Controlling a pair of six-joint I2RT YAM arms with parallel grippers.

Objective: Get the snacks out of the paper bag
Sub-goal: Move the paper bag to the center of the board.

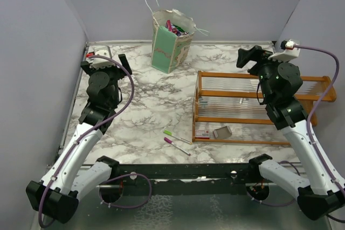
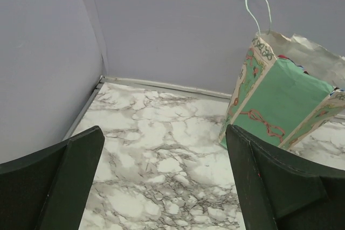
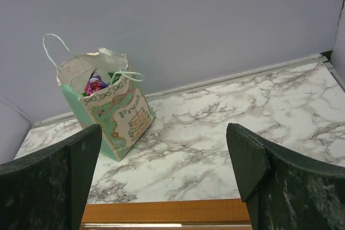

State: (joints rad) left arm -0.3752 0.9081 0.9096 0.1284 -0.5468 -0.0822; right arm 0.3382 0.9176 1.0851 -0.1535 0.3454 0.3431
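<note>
Here, snacks inside the upright paper bag.

The right pincer stood wide open, its two dark fingers filling the lower left and lower right corners of the frame. Between them lay the marbled worktop, with a strip of orange wooden rail along the bottom edge. At the left of the frame, close to the grey back wall, the paper bag stood upright with its mouth open. Snacks in purple and pink showed inside, and a white string handle looped upward at the upper left.
</note>
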